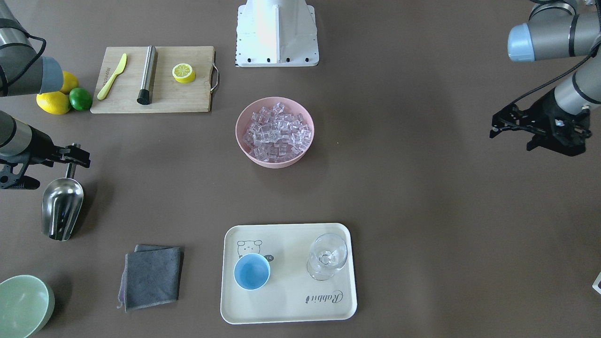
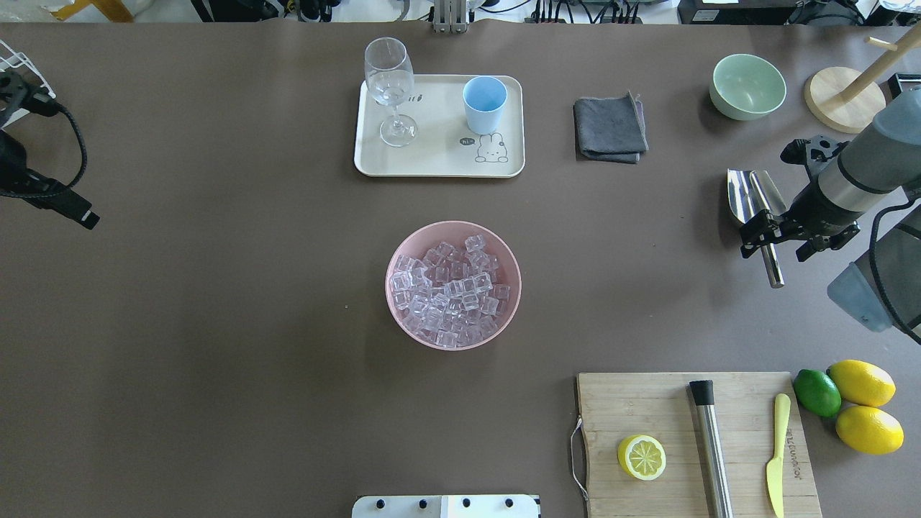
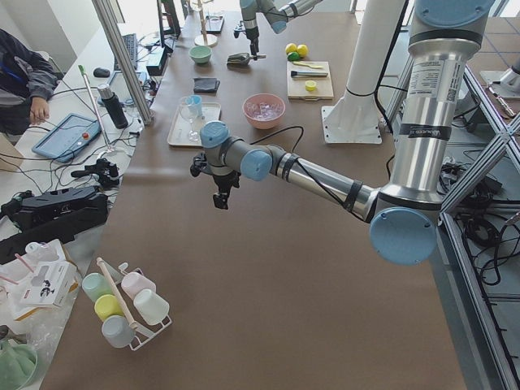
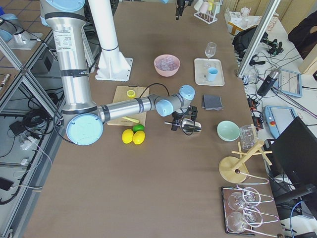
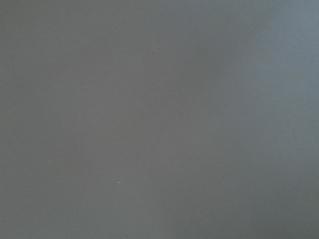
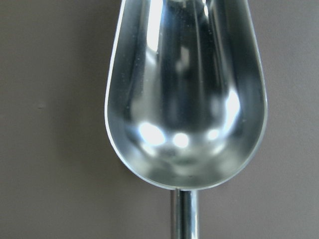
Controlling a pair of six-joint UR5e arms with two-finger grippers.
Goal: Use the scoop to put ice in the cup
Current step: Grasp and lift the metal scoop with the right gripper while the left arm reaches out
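Note:
The steel scoop lies on the table at my right, trough up; it fills the right wrist view. My right gripper is open, one finger on each side of the scoop's bar handle. The ice fills a pink bowl at the table's middle. The light-blue cup stands empty on a cream tray. My left gripper is open and empty, hovering far off over bare table.
A clear stemmed glass shares the tray. A grey cloth and a pale-green bowl lie near the scoop. A cutting board carries a steel cylinder, a knife and a lemon half; whole lemons lie beside it.

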